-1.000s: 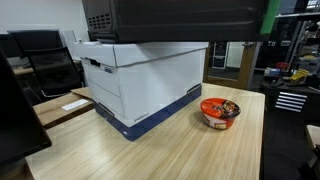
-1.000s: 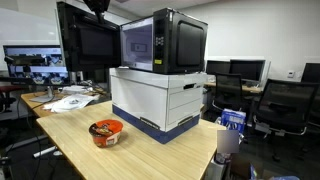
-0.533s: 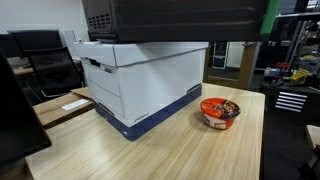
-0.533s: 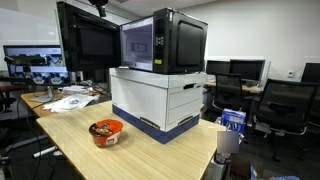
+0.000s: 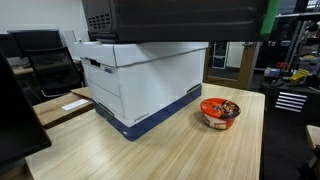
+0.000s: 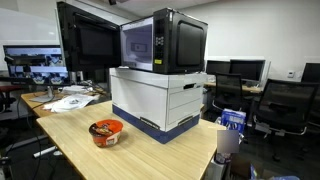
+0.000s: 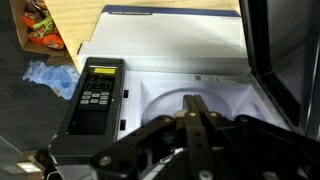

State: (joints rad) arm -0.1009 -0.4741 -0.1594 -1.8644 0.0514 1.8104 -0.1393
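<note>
Drawing up out of an exterior view, the closed fingers point(image 7: 190, 118) face the open microwave point(image 7: 95, 95)

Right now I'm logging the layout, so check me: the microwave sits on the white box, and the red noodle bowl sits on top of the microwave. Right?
Not quite. The red noodle bowl stands on the wooden table beside the white box, not on top of the microwave. Both exterior views show this. The microwave does sit on the white box.
</note>
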